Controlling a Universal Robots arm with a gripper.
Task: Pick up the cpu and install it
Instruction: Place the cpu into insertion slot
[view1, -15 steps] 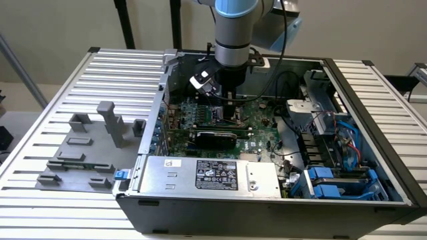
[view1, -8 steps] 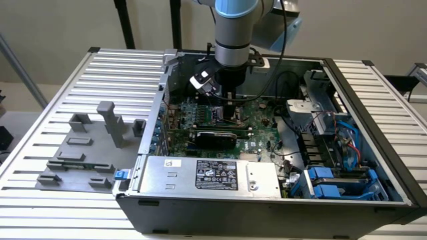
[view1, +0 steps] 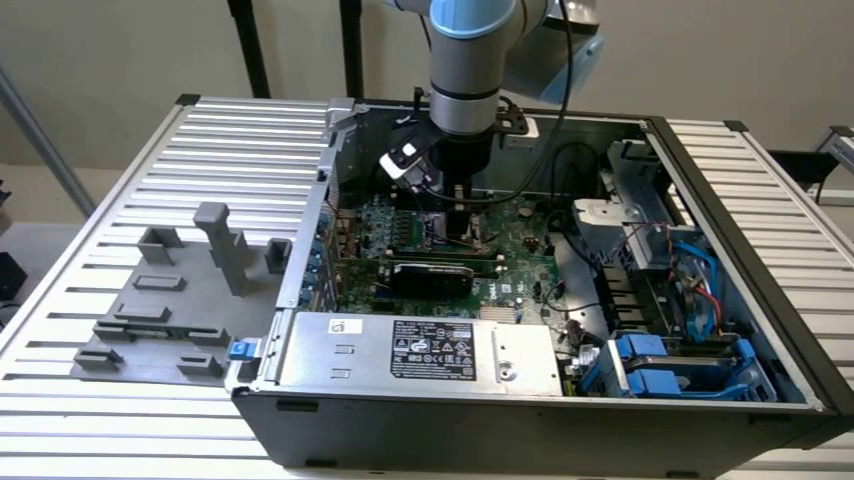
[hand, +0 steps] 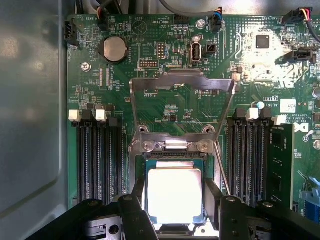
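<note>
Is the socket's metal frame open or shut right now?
Open: the frame is swung back from its hinge, not covering the cpu.

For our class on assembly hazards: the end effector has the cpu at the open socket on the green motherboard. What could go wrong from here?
1. The end effector grips the cpu right at the socket; if the chip sits slightly skewed, it might seat wrongly.
2. The raised metal frame and thin lever stand close by; the end effector could snag them.
</note>
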